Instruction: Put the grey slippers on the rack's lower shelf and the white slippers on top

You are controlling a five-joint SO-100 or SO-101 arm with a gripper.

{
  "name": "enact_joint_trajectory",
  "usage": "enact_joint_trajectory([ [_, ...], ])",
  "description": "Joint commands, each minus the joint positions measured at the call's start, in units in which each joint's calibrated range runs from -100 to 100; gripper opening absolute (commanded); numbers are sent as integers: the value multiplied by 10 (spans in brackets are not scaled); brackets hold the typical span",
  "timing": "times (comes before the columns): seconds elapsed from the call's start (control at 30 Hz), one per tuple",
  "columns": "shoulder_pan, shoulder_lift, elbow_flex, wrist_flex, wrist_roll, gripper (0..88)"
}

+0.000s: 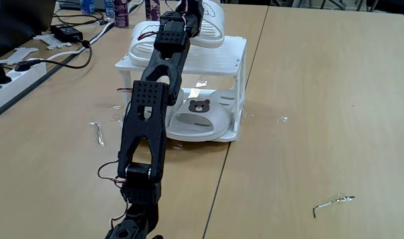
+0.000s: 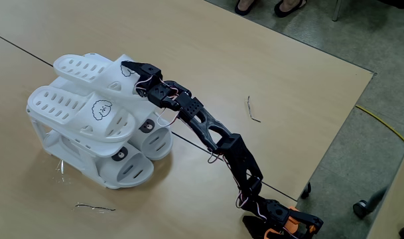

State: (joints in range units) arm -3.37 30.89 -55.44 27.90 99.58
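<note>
Slippers sorted by tier: grey slippers [image 1: 200, 114] on the rack's [image 1: 236, 50] lower shelf [image 1: 229, 135], white slippers [image 2: 89, 109] on top. Claw [image 2: 130, 69] pinches the farther white slipper's strap, seating it beside its mate.

Even, bright overhead light; soft shadows on the counter [image 1: 308, 99]; mild glare on the lower shelf [image 1: 202, 84]; focus sharp.

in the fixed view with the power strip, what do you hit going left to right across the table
power strip → black adapter → the rack holding the grey slippers, with the arm reaching over it → bent wire scrap
</note>
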Motion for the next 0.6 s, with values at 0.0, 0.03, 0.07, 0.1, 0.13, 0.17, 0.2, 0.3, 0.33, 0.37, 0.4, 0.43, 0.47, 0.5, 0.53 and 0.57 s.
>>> enact_joint_trajectory([
  [0.0,4,-18,-42,-5,4,11],
  [0.03,4,-16,-38,-5,4,14],
  [0.07,4,-14,-32,-5,4,14],
  [0.1,4,-13,-31,-5,4,16],
  [0.13,4,-12,-31,-6,4,29],
  [0.17,4,-12,-31,-6,4,63],
  [0.2,2,-12,-31,-6,4,112],
  [0.3,3,-12,-16,-6,4,228],
  [0.33,4,-14,-7,-6,4,240],
  [0.37,5,-17,0,-6,4,244],
  [0.4,5,-20,9,-6,4,245],
  [0.43,5,-22,14,-6,4,249],
  [0.47,4,-25,17,-5,4,258],
  [0.5,2,-33,23,-3,4,268],
  [0.53,0,-44,47,-3,4,277],
  [0.57,-1,-66,88,-3,4,283],
])
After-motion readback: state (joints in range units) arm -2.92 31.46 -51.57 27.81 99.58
